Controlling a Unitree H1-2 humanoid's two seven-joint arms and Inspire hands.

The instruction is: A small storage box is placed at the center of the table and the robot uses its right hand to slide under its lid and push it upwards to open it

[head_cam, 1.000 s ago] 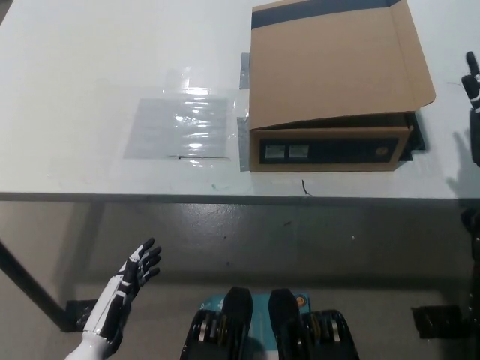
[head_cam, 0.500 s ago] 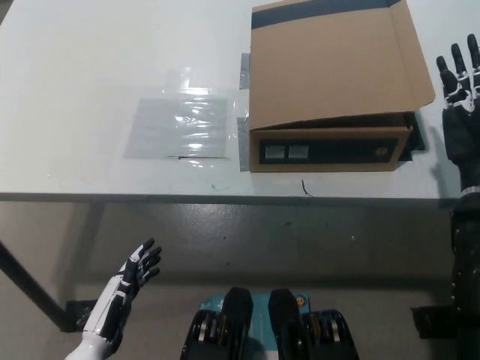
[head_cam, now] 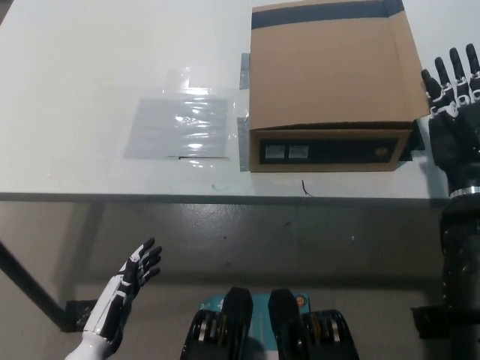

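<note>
**A:** Starting with the biggest thing: the white table [head_cam: 90,60] fills the upper part of the head view, and the cardboard storage box [head_cam: 330,150] sits on it near the front edge, toward the right of the picture. Its brown lid [head_cam: 330,71] lies down over the box, not yet lifted.

**B:** And that clear plastic sheet [head_cam: 180,126]?

**A:** Flat on the table just beside the box, on its left. No part in this step, I'd say.

**B:** Where's the working hand?

**A:** The black right hand [head_cam: 452,105] is up at the box's right side, just beside the lid's right edge, fingers spread and pointing away from the robot, holding nothing. I can't tell whether it touches the cardboard.

**B:** So how should it go in?

**A:** My judgement: keep the fingers flat and low, slip them under the lid's overhanging edge rather than against the box wall, then push upward steadily so the light box doesn't skid sideways.

**B:** The other hand?

**A:** The white left hand [head_cam: 131,281] rests below the table edge at lower left, open and empty.
</note>
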